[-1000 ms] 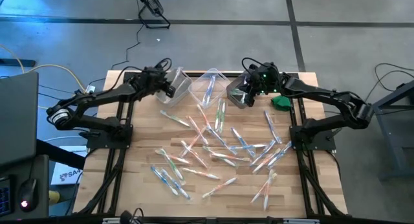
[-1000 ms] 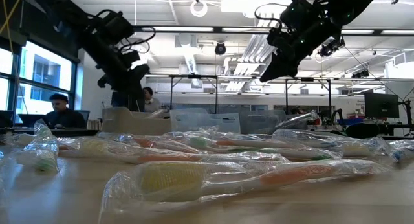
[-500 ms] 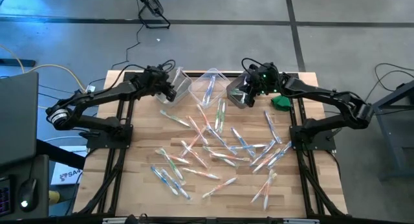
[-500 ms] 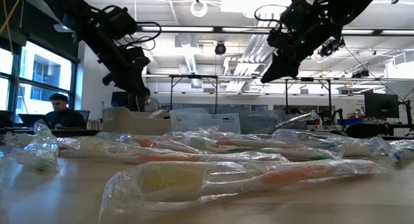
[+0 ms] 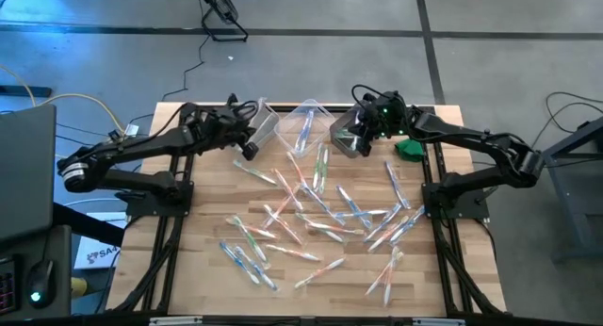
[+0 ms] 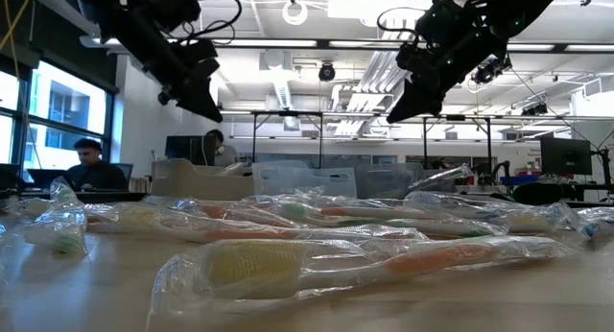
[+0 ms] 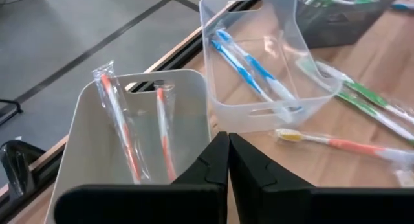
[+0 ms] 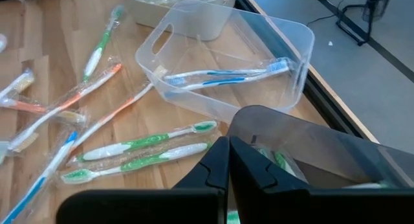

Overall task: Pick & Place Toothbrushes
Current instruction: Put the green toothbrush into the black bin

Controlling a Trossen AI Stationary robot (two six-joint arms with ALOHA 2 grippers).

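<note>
Several wrapped toothbrushes with orange, blue or green handles lie scattered flat on the wooden table. At the far edge stand a white bin with two orange toothbrushes, a clear bin with blue toothbrushes, and a grey bin. My left gripper hangs shut and empty in the air, just on the near-left side of the white bin. My right gripper hangs shut and empty above the grey bin.
A small green object lies at the table's far right, beside the right arm. Loose toothbrushes lie close to the near sides of the bins. People sit in the room beyond the table. Bare wood shows at the near left corner.
My left gripper has drawn back from over the white bin toward the table's near side and risen, tipping less steeply down. Its fingers have come together with nothing between them. My right arm has kept still.
</note>
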